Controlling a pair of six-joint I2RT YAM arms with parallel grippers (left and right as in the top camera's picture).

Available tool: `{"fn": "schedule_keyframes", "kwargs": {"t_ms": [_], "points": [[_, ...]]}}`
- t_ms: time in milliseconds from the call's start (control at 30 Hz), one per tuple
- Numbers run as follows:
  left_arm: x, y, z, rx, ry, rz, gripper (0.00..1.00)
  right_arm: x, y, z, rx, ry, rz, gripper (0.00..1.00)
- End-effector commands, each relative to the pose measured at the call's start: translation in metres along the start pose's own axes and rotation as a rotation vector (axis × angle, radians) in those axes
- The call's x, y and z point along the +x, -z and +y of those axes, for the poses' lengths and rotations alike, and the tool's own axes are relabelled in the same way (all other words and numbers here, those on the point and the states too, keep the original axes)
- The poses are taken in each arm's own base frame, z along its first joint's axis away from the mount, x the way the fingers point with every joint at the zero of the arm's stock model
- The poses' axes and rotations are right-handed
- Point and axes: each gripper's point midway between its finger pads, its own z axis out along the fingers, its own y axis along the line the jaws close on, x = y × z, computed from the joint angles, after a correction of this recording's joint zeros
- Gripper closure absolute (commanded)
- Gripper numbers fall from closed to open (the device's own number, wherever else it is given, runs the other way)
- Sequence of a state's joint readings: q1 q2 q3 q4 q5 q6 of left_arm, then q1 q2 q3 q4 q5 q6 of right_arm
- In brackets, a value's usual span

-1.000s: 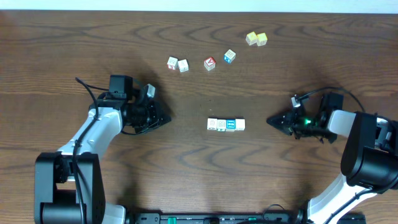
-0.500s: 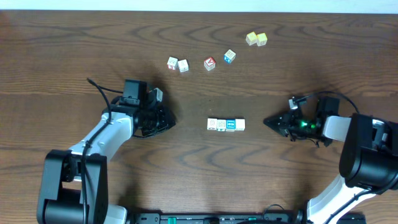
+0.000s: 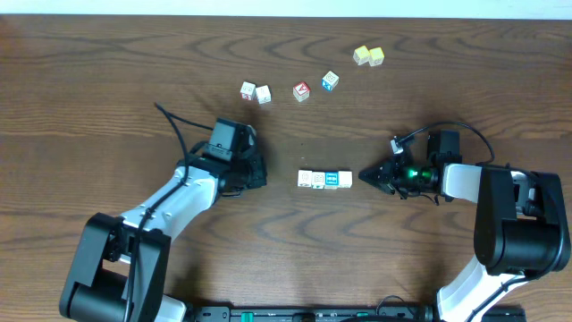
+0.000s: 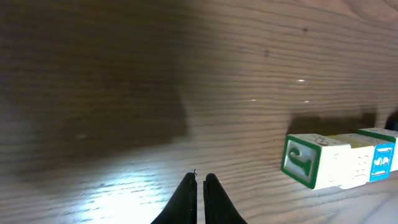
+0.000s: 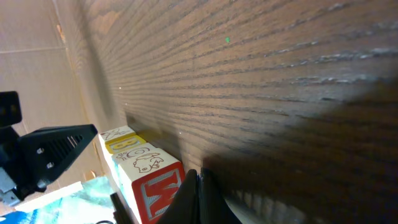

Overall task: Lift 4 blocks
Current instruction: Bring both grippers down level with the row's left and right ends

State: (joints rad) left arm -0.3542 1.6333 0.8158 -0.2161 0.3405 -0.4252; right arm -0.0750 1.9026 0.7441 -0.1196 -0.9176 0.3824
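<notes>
— Where are the blocks?
— The blocks (image 3: 324, 180) sit in a touching row of four, in the middle of the table (image 3: 286, 259).
— And your grippers?
— My left gripper (image 3: 264, 178) is near the row's left end, and my right gripper (image 3: 363, 177) is just beside its right end. Both have their fingers pressed together, holding nothing.

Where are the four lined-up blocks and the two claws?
row of four blocks (image 3: 324, 180), overhead view, the row's middle.
left claw (image 4: 200, 185), left wrist view, between its shut fingertips.
right claw (image 3: 363, 176), overhead view, its shut tip.
</notes>
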Motion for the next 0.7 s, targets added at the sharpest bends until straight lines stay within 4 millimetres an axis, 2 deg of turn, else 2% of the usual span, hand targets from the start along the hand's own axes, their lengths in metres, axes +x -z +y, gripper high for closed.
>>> {"fn": "schedule_keyframes", "kwargs": {"t_ms": [0, 133, 300, 500, 667], "points": [[0.003, -0.007, 0.004, -0.071, -0.004, -0.022, 0.93, 0.004, -0.006, -0.036, 0.191, -0.036, -0.021, 0.99], [0.003, -0.008, 0.012, -0.173, 0.012, -0.07, 0.92, 0.01, -0.008, -0.041, 0.234, -0.041, -0.005, 0.99], [0.008, -0.012, 0.008, -0.179, 0.014, -0.083, 0.93, 0.011, -0.007, -0.041, 0.261, -0.035, -0.008, 0.99], [0.007, -0.013, 0.016, -0.21, 0.024, -0.108, 0.93, 0.009, 0.01, -0.047, 0.405, -0.05, -0.061, 0.99], [0.006, -0.013, 0.015, -0.207, 0.023, -0.116, 0.93, 0.009, 0.027, -0.038, 0.549, -0.028, -0.138, 0.99]]}}
